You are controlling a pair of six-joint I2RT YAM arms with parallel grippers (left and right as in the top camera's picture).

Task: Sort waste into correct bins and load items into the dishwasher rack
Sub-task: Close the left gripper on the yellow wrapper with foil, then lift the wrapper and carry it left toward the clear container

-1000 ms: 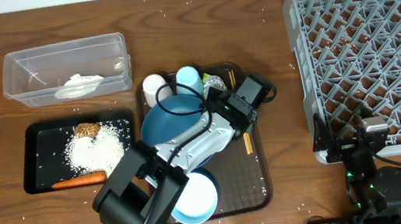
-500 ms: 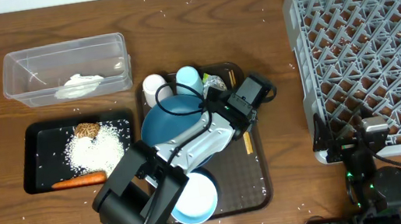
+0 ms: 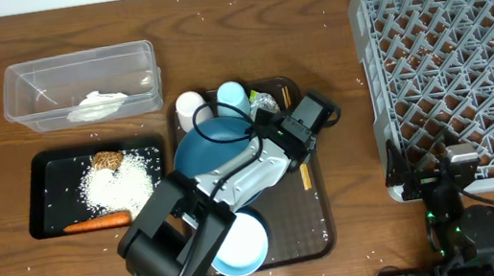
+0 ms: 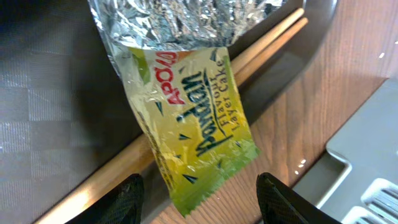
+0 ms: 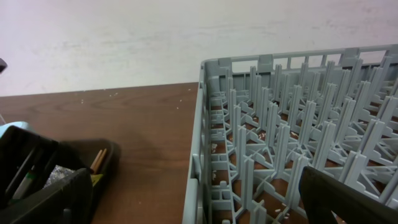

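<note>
The left gripper (image 3: 275, 117) hovers over the brown tray (image 3: 323, 229). The silver end of a foil packet (image 3: 262, 105) lies just ahead of its jaws, chopsticks (image 3: 306, 176) behind (partly hidden) and a blue dish (image 3: 193, 153) alongside.

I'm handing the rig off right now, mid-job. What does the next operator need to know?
Left gripper: open, jaws either side of the yellow-green packet, not clamped yet.
Right gripper: open, empty, beside the rack.
Done: tissue in the clear tub; carrot, brown lump and rice in the black tray.
Left: bin the packet. The dark-blue dish, white bowl, white cup, light-blue cup and chopsticks sit on the serving tray; none show in the rack.
</note>
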